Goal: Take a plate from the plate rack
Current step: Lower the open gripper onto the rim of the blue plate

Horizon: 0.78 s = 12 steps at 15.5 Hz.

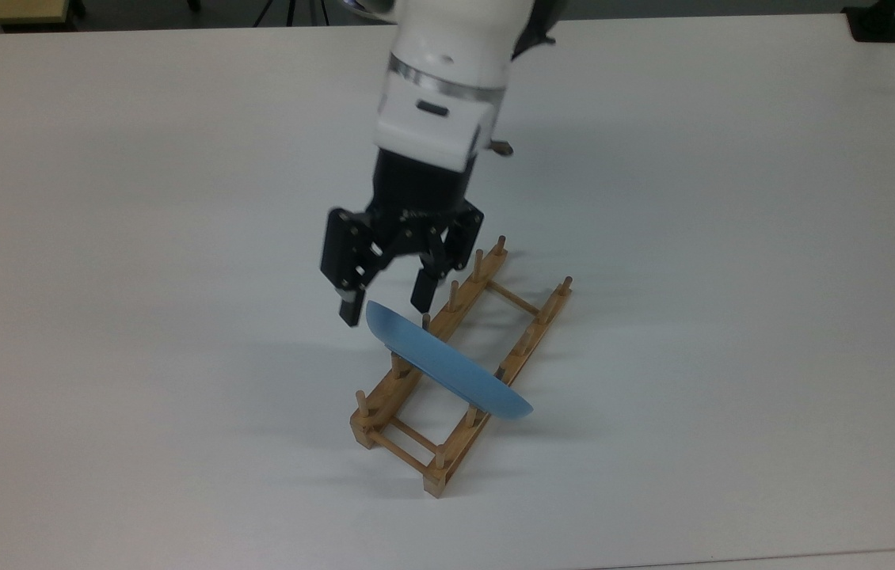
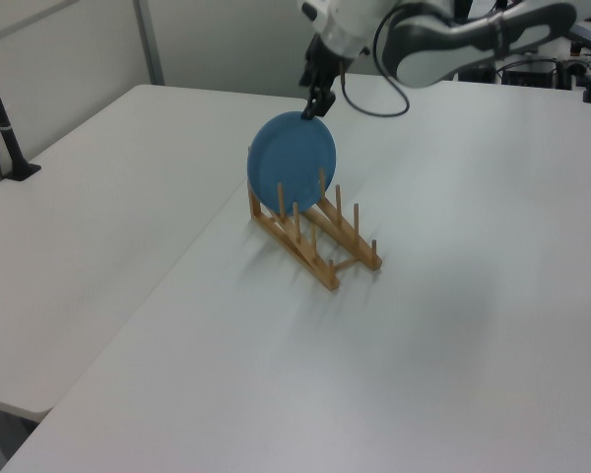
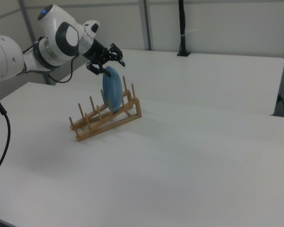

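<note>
The plate [image 1: 447,366] is seated on edge in the plate rack [image 1: 459,372], slotted between dowel pegs toward the end of the rack nearer the bottom of the top view, and nothing has been lifted yet. The rack is laid diagonally on the white bench [image 1: 733,237], with its remaining slots unoccupied. The gripper [image 1: 384,305] is positioned at the plate's upper rim; in the top view one finger is seen on the top view's left of the rim and the other on the top view's right, so the rim is straddled by spread jaws with nothing clamped. In the left view the gripper [image 2: 318,103] is shown right at the top edge of the plate [image 2: 292,162], touching or just short of it; contact cannot be confirmed. In the right view the gripper [image 3: 104,64] is likewise seen just above the plate [image 3: 111,88], with the rack [image 3: 106,118] below. The task is judged to be in the approach stage: alignment over the rim looks nearly done, while the closing of the jaws on the rim, the lift clear of the pegs and the carry away from the rack are all left. A clean upward pull is likely needed so the pegs are not snagged.
</note>
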{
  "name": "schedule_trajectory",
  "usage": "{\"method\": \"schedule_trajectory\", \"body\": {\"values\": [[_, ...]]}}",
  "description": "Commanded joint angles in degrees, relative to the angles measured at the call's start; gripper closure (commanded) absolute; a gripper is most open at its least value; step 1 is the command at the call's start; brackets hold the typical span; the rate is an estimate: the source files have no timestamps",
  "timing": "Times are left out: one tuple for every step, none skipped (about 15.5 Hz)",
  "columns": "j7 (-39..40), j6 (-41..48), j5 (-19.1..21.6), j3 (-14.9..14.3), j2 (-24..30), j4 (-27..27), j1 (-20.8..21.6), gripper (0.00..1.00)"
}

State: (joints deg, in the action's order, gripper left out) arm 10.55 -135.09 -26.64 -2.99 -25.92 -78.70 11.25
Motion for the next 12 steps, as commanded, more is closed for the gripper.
{"method": "schedule_trajectory", "body": {"values": [[-5.3,-1.5,-6.1,-1.0,-1.7,1.5,2.2,0.29],[-6.2,-1.5,-7.1,-1.0,-1.7,1.5,2.5,0.3],[-6.5,-1.6,-7.7,-0.9,-1.7,1.5,2.5,0.33],[-6.6,-1.6,-8.3,-0.9,-1.7,1.5,2.8,0.37],[-6.6,-1.6,-9.1,-0.8,-1.8,1.5,3.1,0.43],[-6.6,-1.5,-10.1,-0.8,-1.8,1.4,3.2,0.48],[-6.7,-1.5,-11.1,-0.7,-2.0,1.2,3.3,0.51],[-6.9,-1.5,-12.4,-0.5,-2.3,1.1,3.3,0.57],[-7.0,-1.5,-14.0,-0.4,-2.3,1.1,3.3,0.62],[-7.0,-1.5,-16.0,-0.4,-2.4,1.0,3.3,0.66],[-7.0,-1.5,-17.5,-0.4,-2.4,1.0,3.3,0.67],[-7.0,-1.4,-18.1,-0.4,-2.4,1.0,3.3,0.67]]}}
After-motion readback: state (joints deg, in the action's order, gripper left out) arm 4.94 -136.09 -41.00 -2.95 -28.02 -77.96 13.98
